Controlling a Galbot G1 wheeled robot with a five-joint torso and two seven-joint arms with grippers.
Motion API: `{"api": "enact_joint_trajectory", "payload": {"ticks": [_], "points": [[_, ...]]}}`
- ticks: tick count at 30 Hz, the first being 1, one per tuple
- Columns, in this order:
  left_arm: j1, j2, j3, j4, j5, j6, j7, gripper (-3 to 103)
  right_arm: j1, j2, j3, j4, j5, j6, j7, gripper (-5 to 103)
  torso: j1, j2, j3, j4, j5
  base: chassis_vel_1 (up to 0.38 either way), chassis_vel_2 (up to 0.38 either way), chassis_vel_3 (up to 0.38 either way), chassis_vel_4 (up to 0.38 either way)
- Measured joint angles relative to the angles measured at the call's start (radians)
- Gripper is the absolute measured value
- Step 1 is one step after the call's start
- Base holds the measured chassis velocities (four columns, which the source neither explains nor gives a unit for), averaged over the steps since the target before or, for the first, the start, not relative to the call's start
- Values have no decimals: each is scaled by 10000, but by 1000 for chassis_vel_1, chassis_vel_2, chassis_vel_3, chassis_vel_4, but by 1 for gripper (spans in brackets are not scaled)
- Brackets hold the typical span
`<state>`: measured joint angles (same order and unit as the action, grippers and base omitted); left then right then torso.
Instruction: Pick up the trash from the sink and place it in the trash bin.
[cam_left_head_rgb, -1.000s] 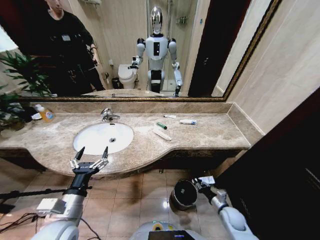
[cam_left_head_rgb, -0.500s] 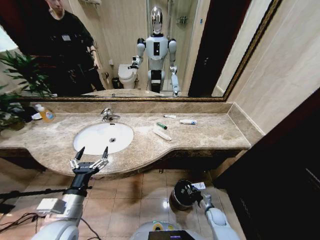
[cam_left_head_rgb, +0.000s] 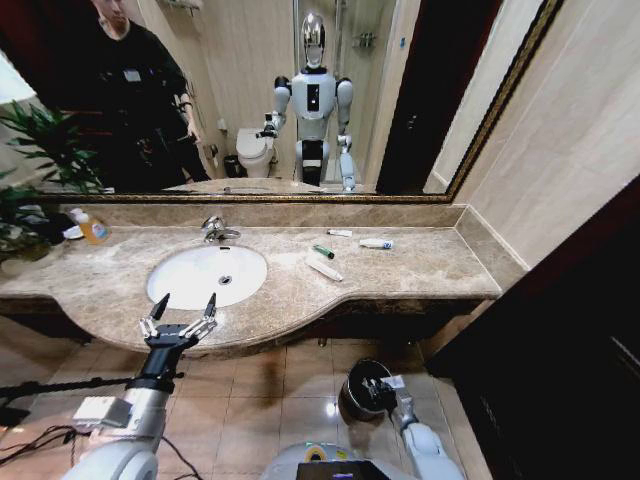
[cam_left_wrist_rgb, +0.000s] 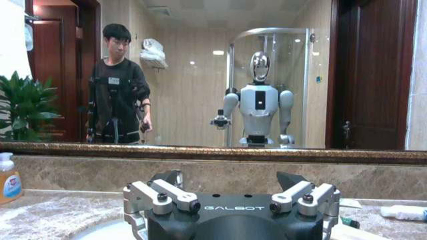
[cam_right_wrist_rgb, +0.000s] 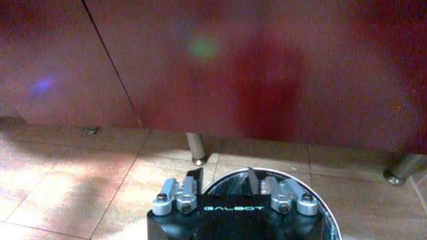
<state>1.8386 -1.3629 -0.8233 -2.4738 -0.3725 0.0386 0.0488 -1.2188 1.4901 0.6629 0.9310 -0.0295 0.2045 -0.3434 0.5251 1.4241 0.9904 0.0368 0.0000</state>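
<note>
Floor-level, right tool (cam_left_head_rgb: 376, 388) over trash bin (cam_left_head_rgb: 360, 402).

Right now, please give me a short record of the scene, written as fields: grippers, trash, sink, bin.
left gripper: open, in front of the counter edge by the sink
right gripper: low, over the trash bin on the floor
trash: green piece, flat white packet, white tube, on the counter beside the basin
sink: nothing in the basin

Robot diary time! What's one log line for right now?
right gripper: over bin, opening | left gripper: open, by sink | trash: on counter
</note>
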Motion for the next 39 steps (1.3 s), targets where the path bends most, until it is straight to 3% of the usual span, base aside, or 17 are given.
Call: {"api": "enact_joint_trajectory", "payload": {"ticks": [2,4,11,14,29,34,39], "points": [[0,0,0,0,0,0,0,100,38,33,4,-89,-59,91,25,59,0,0,0,0,-1,0,0,0,0],[0,0,0,0,0,0,0,100,44,51,5,-121,-70,116,27,59,-1,0,0,0,0,0,0,0,0],[0,0,0,0,0,1,0,100,37,105,21,-249,-134,142,14,91,0,0,0,0,1,0,0,0,0],[0,0,0,0,0,0,0,100,29,98,33,-250,-134,136,8,99,-1,0,0,0,0,0,0,0,0],[0,0,0,0,0,0,0,100,-188,40,93,44,62,-5,-4,100,0,0,0,0,1,0,0,0,0],[0,0,0,0,0,0,0,100,-923,-154,17,1556,935,-443,-3,100,-1,0,0,0,1,0,0,0,0],[0,0,0,0,0,0,2,100,-2217,-676,72,4187,2219,-1236,-42,100,-1,0,-1,0,0,0,0,0,0]]}}
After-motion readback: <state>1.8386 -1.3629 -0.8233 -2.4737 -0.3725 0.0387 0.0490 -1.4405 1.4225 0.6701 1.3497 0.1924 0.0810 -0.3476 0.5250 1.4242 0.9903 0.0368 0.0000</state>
